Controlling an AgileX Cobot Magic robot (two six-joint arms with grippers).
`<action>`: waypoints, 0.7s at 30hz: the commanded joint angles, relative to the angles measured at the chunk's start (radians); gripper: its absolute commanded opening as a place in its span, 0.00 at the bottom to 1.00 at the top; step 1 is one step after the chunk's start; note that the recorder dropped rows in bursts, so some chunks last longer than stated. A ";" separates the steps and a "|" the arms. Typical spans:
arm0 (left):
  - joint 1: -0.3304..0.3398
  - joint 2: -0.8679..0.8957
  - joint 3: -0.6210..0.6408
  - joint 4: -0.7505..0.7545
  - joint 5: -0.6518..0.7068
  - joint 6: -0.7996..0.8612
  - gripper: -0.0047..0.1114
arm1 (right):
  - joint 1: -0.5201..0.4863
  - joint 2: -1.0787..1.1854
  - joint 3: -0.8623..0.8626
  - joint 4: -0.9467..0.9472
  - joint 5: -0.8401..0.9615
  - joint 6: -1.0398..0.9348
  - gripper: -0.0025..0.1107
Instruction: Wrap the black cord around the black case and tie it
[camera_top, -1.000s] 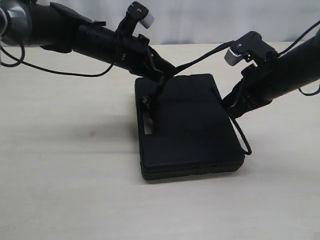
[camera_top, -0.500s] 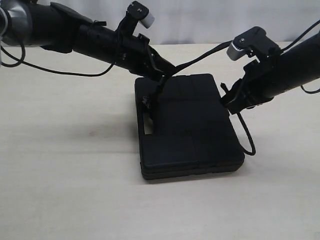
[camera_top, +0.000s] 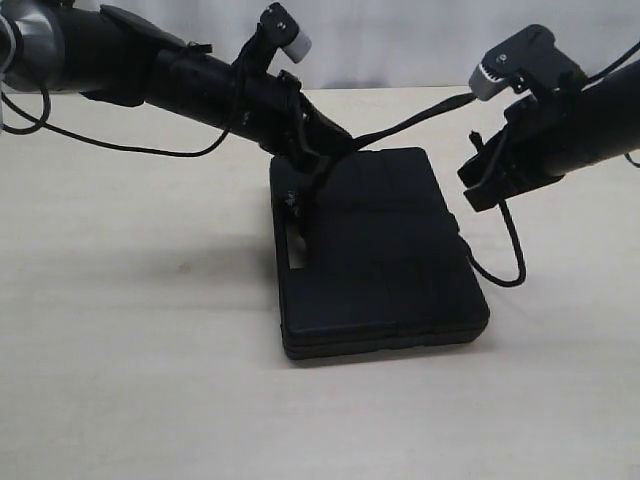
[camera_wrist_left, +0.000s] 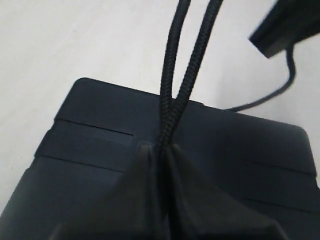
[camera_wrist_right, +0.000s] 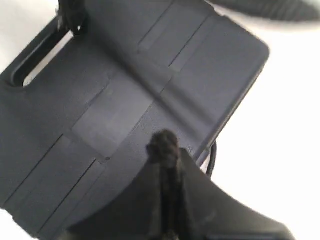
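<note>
The black case (camera_top: 380, 250) lies flat in the middle of the table, its handle cutout (camera_wrist_right: 35, 55) on the left side. My left gripper (camera_top: 318, 168) hovers over the case's far left corner, shut on the black cord (camera_wrist_left: 172, 95). Two braided strands leave its jaws (camera_wrist_left: 161, 150) and run taut up to the right (camera_top: 420, 115). My right gripper (camera_top: 476, 190) hangs off the case's right edge, shut on the cord's frayed knot (camera_wrist_right: 162, 145), which pokes out past the fingertips. A slack thin loop (camera_top: 510, 260) drops from it to the case's edge.
The pale wooden table (camera_top: 140, 340) spreads around the case. Thin smooth cables (camera_top: 110, 140) trail from the left arm above the table. A pale wall runs behind the table's far edge.
My right gripper has risen and pulled to the right, away from the case, taking the knotted end along. The hanging loop has lifted and shortened. The left arm has barely moved.
</note>
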 joint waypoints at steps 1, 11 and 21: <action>-0.001 -0.012 0.000 -0.014 0.101 0.099 0.04 | -0.003 -0.004 -0.005 0.003 -0.058 -0.022 0.06; -0.001 -0.012 0.000 0.156 0.063 0.119 0.04 | 0.001 0.012 -0.005 0.230 -0.046 -0.227 0.06; -0.001 -0.010 0.029 0.146 0.031 0.226 0.04 | 0.001 0.024 -0.005 0.234 0.000 -0.249 0.06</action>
